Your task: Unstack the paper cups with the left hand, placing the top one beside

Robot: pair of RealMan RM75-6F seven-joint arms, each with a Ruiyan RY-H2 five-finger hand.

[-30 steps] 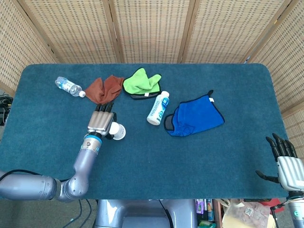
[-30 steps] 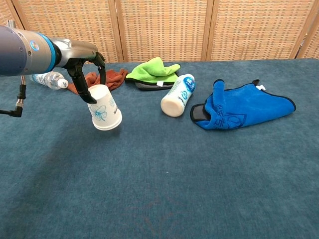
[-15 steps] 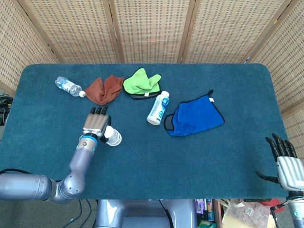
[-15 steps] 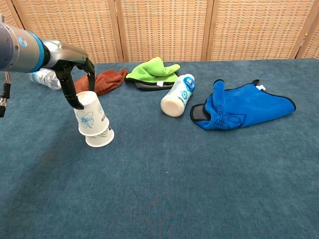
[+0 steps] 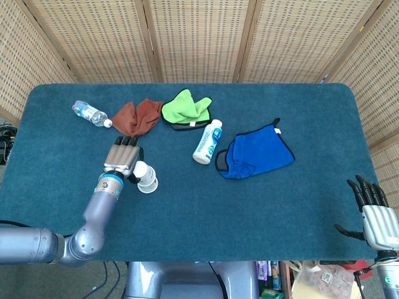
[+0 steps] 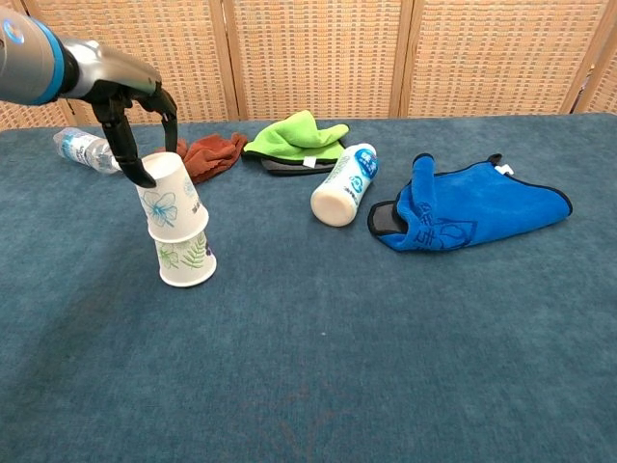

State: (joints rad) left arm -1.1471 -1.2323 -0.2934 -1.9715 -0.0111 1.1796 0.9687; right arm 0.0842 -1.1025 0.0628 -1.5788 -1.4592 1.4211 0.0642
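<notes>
At table's near left: paper cups, two, part-separated.
Lower cup [image 6: 186, 259] is stood mouth-down on the table [image 6: 386, 338]; top cup [image 6: 170, 194], tilted, is gripped at its upper end by the left hand [image 6: 135, 125]. Right hand [image 5: 374, 215], well apart, is held spread and empty.

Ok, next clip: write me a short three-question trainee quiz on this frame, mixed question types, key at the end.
1. True or false: the left hand grips the top paper cup at its upturned base.
2. Multiple choice: the bottom paper cup is
A. lying on its side
B. standing mouth down on the table
C. under the blue cloth
3. Fill in: the white bottle lies between the green cloth and the ____ cloth.

Key
1. True; the top cup is tilted and only partly lifted off the lower one.
2. B
3. blue
</notes>
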